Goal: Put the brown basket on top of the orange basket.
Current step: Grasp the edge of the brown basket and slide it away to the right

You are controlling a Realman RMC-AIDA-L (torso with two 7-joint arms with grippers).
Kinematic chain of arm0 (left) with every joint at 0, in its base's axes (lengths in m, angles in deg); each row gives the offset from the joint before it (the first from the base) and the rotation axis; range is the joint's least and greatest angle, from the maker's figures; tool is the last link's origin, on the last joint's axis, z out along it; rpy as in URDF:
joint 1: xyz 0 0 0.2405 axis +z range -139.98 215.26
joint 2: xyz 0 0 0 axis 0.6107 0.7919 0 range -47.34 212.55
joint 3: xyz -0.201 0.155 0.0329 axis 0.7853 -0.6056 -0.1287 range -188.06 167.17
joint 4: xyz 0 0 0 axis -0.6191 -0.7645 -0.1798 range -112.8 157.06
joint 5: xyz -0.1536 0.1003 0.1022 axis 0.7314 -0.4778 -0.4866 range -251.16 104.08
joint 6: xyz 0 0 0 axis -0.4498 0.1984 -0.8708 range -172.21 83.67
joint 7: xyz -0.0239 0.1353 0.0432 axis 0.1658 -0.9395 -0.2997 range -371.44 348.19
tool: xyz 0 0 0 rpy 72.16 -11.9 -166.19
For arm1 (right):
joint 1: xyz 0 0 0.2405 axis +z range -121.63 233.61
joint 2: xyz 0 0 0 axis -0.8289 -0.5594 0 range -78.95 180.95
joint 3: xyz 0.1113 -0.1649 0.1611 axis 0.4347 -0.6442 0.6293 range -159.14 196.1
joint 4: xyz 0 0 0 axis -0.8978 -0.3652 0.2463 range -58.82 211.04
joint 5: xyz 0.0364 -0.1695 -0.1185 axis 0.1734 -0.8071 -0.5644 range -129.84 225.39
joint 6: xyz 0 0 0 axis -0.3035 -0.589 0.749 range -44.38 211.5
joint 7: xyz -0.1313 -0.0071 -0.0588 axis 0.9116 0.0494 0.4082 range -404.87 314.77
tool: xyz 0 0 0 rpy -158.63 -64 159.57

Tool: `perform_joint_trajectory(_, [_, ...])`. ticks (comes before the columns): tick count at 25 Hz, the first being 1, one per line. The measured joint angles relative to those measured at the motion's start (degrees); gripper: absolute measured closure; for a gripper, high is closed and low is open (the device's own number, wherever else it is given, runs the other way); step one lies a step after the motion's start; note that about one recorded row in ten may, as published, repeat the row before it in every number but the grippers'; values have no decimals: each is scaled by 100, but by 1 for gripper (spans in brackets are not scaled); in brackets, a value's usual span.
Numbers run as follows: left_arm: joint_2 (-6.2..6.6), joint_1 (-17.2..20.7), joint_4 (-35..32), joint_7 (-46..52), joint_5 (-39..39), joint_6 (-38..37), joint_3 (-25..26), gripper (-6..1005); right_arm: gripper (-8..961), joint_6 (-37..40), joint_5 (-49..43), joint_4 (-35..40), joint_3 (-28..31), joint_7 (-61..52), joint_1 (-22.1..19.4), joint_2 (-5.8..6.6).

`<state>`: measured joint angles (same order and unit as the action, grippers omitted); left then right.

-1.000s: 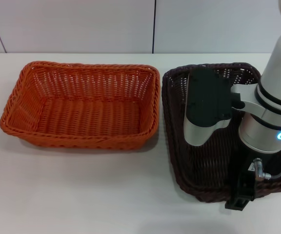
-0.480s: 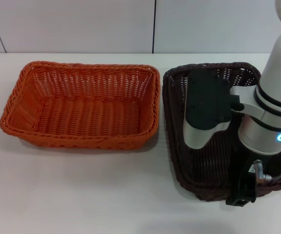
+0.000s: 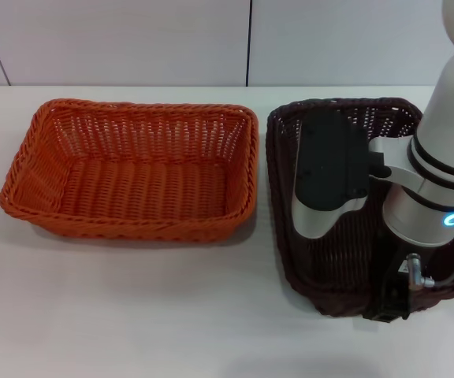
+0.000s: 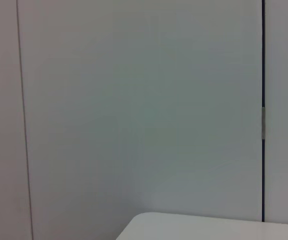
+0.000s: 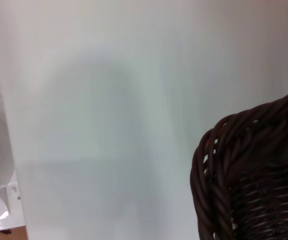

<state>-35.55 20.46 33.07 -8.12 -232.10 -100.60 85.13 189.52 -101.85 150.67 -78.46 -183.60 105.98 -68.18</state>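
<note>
The brown basket [image 3: 284,197] stands on the right of the white table, right beside the orange basket [image 3: 132,169], their sides almost touching. My right arm reaches over the brown basket, and my right gripper [image 3: 386,303] is at its near rim, shut on the braided edge. That near edge still rests on the table. The right wrist view shows one corner of the brown basket's rim [image 5: 244,165] close up over the table. The orange basket is empty. My left gripper is out of sight.
The white table [image 3: 132,307] stretches in front of both baskets. A white panelled wall [image 3: 132,39] runs behind them. The left wrist view shows only that wall and a corner of the table [image 4: 209,227].
The brown basket has shifted slightly towards the wall. The orange basket has not moved.
</note>
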Motion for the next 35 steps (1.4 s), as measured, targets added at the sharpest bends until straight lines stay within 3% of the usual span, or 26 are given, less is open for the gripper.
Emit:
perform_joint_trajectory(18, [3, -30, -21, 1, 0, 2, 4, 231, 759, -177, 178, -302, -92, 46, 6, -8])
perform_joint_trajectory(35, [3, -31, -39, 1, 0, 17, 4, 230, 760, -500, 208, -675, -375, 18, -35, -9])
